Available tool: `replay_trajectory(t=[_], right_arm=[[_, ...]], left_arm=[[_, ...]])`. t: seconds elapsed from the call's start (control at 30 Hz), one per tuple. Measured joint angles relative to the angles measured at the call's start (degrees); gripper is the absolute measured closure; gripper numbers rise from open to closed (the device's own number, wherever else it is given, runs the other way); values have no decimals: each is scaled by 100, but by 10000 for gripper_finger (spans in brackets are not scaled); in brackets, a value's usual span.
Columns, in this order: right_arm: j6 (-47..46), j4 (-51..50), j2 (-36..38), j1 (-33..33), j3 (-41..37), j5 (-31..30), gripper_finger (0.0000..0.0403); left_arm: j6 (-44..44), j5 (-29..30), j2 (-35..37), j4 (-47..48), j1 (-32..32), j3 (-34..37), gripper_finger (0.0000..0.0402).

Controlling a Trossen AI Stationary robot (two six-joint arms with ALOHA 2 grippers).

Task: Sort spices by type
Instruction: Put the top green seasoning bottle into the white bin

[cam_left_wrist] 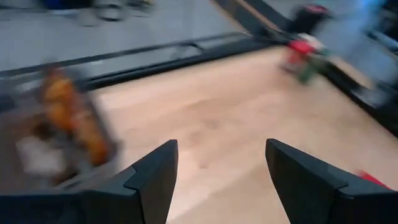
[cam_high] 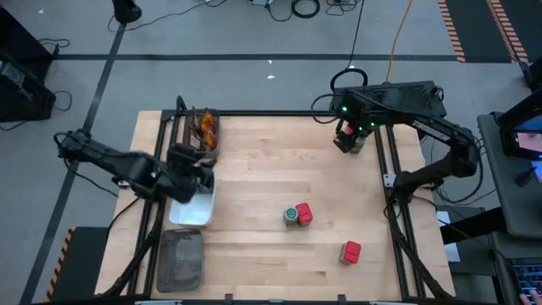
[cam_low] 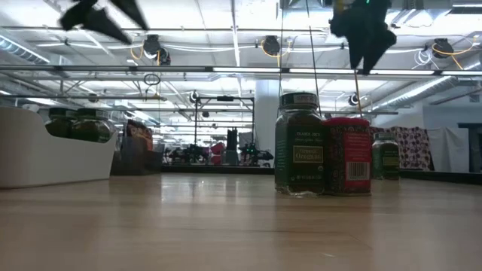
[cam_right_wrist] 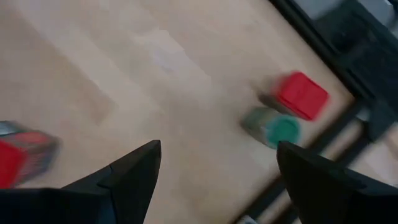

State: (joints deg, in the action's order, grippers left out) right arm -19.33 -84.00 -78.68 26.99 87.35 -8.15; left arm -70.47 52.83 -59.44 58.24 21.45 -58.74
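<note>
Where pale wood runs smooth, round green-lidded jar (cam_high: 290, 215) – boxy red packet (cam_high: 304, 213)

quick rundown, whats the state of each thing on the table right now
left gripper: open, empty, over the white tray
right gripper: open, empty, at the table's far right corner
white tray: holds green-lidded jars
sachet tray: holds orange sachets
dark tray: contents unclear
green-lidded jar: upright, beside a red packet
lone red packet: unsorted

I see a pale, smooth wooden table top (cam_high: 271, 169) with a faint sheen. The dark round glass jar (cam_low: 299, 147) looks glossy under its paper label, and the red boxy packet (cam_low: 348, 156) beside it shines slightly. The white tray (cam_low: 53, 154) seems matt plastic.
</note>
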Motion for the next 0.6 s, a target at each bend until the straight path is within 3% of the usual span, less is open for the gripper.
replay_trajectory(t=[0.13,0.23,0.43,0.6], right_arm=[[-101,-170,-303,451,0,-253,99],[-203,-168,-557,789,0,-248,99],[-211,-187,-917,1235,-33,-258,99],[-134,239,-809,1522,-750,-218,99]], left_arm=[[2333,-1115,32,-1778,-672,2,155],[3238,-1761,-56,-2427,-1116,2,155],[3903,-2634,-210,-2542,-1731,8,155],[4231,-3118,-349,-2918,-2032,9,155]])
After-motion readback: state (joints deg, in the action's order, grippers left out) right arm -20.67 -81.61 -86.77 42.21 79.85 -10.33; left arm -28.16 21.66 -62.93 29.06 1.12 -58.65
